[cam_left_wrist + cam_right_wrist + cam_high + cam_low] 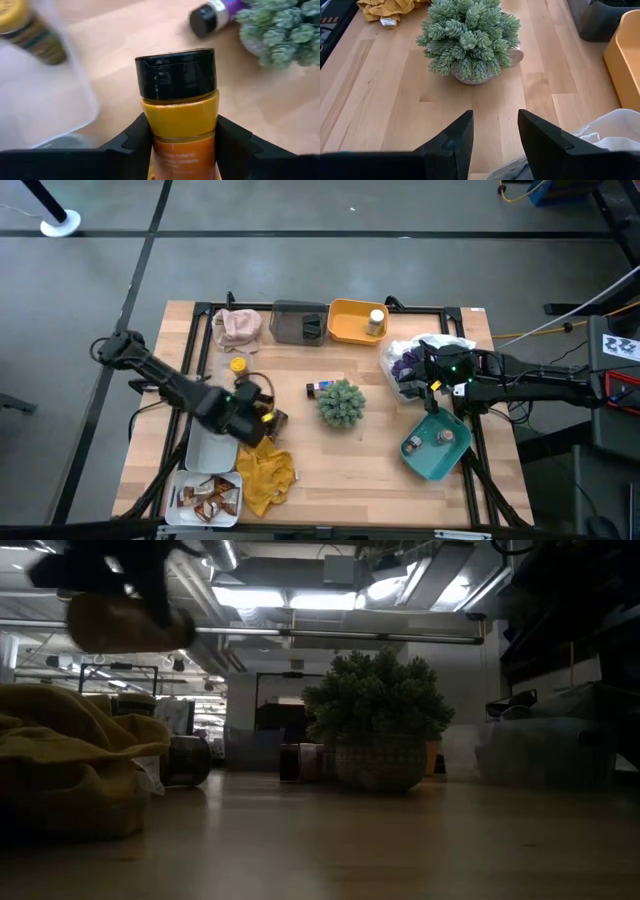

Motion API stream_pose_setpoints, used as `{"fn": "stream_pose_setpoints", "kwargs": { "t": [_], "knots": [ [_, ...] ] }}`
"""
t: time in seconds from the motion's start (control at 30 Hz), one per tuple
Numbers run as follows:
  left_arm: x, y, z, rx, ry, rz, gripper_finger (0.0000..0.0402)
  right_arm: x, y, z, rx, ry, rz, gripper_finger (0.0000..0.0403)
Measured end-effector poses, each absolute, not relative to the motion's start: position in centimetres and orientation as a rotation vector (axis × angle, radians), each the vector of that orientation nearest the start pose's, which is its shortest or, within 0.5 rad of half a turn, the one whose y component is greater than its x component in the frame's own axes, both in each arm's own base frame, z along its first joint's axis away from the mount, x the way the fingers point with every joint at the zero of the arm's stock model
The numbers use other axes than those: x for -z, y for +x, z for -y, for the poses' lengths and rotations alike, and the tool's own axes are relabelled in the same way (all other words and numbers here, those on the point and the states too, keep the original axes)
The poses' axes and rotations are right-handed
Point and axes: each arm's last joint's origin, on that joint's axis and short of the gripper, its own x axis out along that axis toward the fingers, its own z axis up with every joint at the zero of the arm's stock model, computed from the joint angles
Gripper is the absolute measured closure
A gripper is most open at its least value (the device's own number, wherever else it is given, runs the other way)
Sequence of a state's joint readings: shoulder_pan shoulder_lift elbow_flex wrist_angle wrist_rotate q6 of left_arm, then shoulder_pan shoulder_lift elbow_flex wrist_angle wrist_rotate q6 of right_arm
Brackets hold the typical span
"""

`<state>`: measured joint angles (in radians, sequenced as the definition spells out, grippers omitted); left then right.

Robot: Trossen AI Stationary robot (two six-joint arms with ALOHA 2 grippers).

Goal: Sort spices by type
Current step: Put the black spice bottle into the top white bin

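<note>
My left gripper (262, 418) is shut on an orange spice bottle (177, 107) with a black flip cap, above the white tray's (205, 448) far right corner. In the low view the bottle (128, 624) is high at the left. A yellow-lidded jar (238, 366) stands in a clear bin behind it. A dark bottle with a purple label (322, 388) lies on its side left of the green plant ball (342, 402). My right gripper (495, 134) is open over the table's right side, near a white bag (425, 358), touching nothing. My left gripper pinches the orange bottle between its two fingers (136, 140) at the lower body (182, 150), coming from the table's left. The black cap (176, 72) points away from the gripper. The bottle is lifted clear of the table (128, 624).
A yellow bin (350, 322) holds a white-capped jar (376, 320); a grey bin (298, 323) and pink cloth (238, 327) lie at the far edge. A teal tray (432, 450) holds jars. A clear tray of packets (207, 495) and the mustard cloth (265, 475) lie near.
</note>
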<state>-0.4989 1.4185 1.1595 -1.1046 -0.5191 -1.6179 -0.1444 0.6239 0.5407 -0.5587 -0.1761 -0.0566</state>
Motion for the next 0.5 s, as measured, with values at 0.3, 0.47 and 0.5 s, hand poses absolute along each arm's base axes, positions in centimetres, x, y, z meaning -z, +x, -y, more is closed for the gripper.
{"fn": "stream_pose_setpoints", "kwargs": {
  "t": [0.3,0.47,0.5],
  "knots": [
    [-26.6,18.6,13.9,-0.942,-0.652,-0.632,0.0247,-24.0,13.1,1.4,-0.048,0.048,-0.633,0.0249],
    [-24.8,16.8,14.6,-0.945,-0.621,-0.627,0.0249,-24.0,13.1,1.4,-0.048,0.048,-0.633,0.0249],
    [-24.4,16.5,14.7,-0.946,-0.612,-0.628,0.0248,-24.0,13.1,1.4,-0.047,0.052,-0.633,0.0249]
  ]
}}
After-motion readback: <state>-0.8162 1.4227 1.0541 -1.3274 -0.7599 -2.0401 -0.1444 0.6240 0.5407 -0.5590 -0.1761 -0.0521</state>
